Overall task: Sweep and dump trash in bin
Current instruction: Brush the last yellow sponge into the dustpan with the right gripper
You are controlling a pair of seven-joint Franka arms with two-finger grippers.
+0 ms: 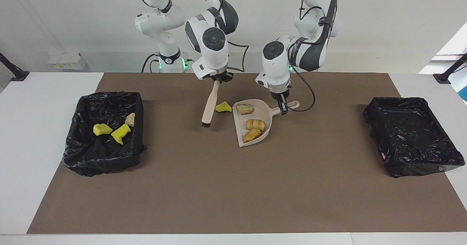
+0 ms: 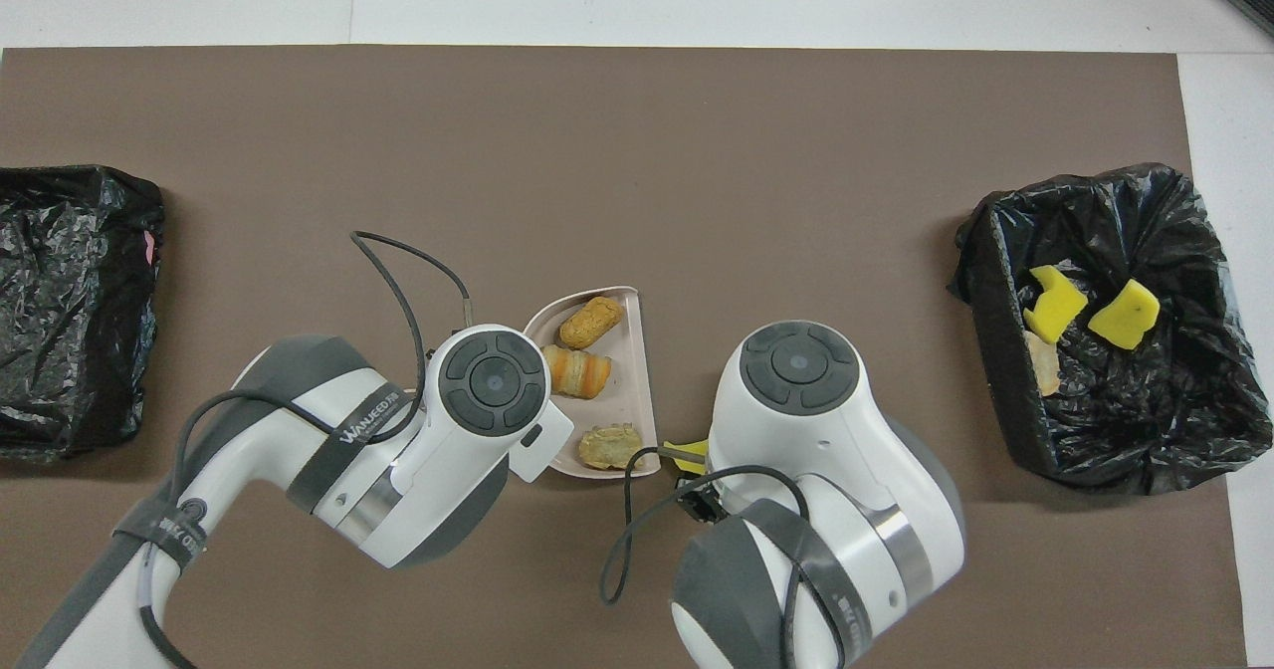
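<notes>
My left gripper (image 1: 283, 107) is shut on the handle of the beige dustpan (image 1: 265, 116), which lies on the brown mat. Three tan pastry pieces (image 1: 255, 124) lie in the pan; they also show in the overhead view (image 2: 577, 370). My right gripper (image 1: 217, 80) is shut on the beige brush (image 1: 210, 105), whose dark bristles (image 1: 206, 124) reach the mat. One yellow chunk (image 1: 223, 107) lies on the mat between the brush and the pan's open side; its edge shows in the overhead view (image 2: 687, 450). In the overhead view both grippers are hidden under the arms.
A black-lined bin (image 1: 105, 96) at the right arm's end holds two yellow chunks (image 1: 121, 133) and a tan piece (image 1: 130, 119); it also shows in the overhead view (image 2: 1095, 186). A second black-lined bin (image 1: 397, 101) stands at the left arm's end with no trash showing in it.
</notes>
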